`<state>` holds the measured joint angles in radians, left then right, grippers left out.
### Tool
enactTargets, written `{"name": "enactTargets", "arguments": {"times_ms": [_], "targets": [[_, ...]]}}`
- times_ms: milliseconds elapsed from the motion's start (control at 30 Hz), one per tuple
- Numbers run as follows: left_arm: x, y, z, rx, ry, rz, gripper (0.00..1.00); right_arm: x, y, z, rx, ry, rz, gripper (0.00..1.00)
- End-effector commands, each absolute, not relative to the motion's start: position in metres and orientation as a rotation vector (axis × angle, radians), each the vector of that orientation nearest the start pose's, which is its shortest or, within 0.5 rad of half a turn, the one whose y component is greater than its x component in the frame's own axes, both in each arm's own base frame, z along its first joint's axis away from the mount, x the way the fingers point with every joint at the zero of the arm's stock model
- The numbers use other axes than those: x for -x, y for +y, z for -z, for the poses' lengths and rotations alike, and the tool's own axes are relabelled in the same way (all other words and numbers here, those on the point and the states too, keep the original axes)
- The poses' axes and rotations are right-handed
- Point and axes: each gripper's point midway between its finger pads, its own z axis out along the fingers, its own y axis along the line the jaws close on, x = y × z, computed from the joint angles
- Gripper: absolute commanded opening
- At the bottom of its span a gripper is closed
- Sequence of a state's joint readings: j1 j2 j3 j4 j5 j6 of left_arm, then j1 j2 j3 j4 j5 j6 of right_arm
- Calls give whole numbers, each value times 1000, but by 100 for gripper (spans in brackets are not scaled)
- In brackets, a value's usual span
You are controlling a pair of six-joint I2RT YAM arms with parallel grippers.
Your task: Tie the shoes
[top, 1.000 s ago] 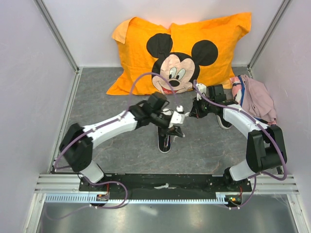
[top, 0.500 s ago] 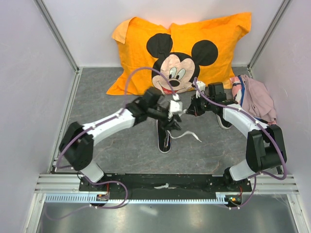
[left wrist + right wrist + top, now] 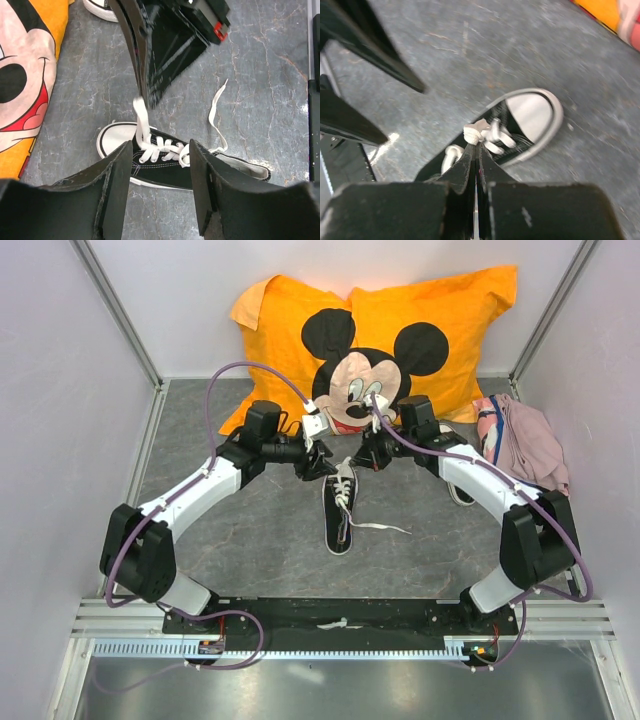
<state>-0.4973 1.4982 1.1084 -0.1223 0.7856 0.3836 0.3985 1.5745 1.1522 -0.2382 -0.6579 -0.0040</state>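
Observation:
One of the shoes [image 3: 339, 515], a black sneaker with a white toe cap, lies mid-floor with its toe toward the pillow. My right gripper [image 3: 361, 457] hovers over its toe, shut on a white lace [image 3: 478, 131] pulled up taut. In the left wrist view the same lace [image 3: 141, 114] rises from the shoe [image 3: 165, 167] into the right fingers [image 3: 150, 75]. My left gripper [image 3: 318, 462] hangs open just left of it, nothing between its fingers [image 3: 119, 180]. The other lace end [image 3: 385, 528] lies loose on the floor. The second shoe [image 3: 461, 492] is mostly hidden behind the right arm.
An orange Mickey Mouse pillow [image 3: 380, 350] leans against the back wall just beyond both grippers. A pink cloth bundle [image 3: 530, 445] sits at the right wall. White walls close in the left and right sides of the grey floor [image 3: 230, 540].
My left gripper opened, let go of its lace and drew back to the left; that lace end fell to the floor right of the shoe. My right gripper shifted slightly left, still holding its lace.

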Motion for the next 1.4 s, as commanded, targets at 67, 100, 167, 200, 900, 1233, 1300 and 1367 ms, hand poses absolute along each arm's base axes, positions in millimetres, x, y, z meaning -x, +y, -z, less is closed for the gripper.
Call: {"name": "enactTargets", "arguments": {"times_ms": [67, 100, 167, 200, 900, 1233, 1300, 1367], "targets": [[-310, -306, -204, -1291, 1527, 927, 57, -329, 292, -208, 905, 1935, -1021, 0], [-309, -307, -200, -1292, 1538, 945, 57, -325, 294, -211, 916, 1923, -1029, 0], [-307, -308, -193, -1280, 1567, 980, 62, -321, 298, -213, 933, 1913, -1046, 0], [-306, -309, -191, -1277, 1569, 988, 62, -318, 299, -217, 941, 1902, -1051, 0], [-321, -303, -174, -1116, 1695, 1061, 2, -305, 255, -188, 976, 2029, -968, 53], [-320, -298, -162, -1021, 1797, 1124, 2, -267, 218, -97, 1315, 2060, -709, 82], [-319, -297, -160, -1018, 1804, 1125, 2, -260, 220, -85, 1362, 2052, -691, 82], [-318, -296, -158, -1013, 1813, 1128, 2, -258, 219, -75, 1407, 2042, -655, 82]]}}
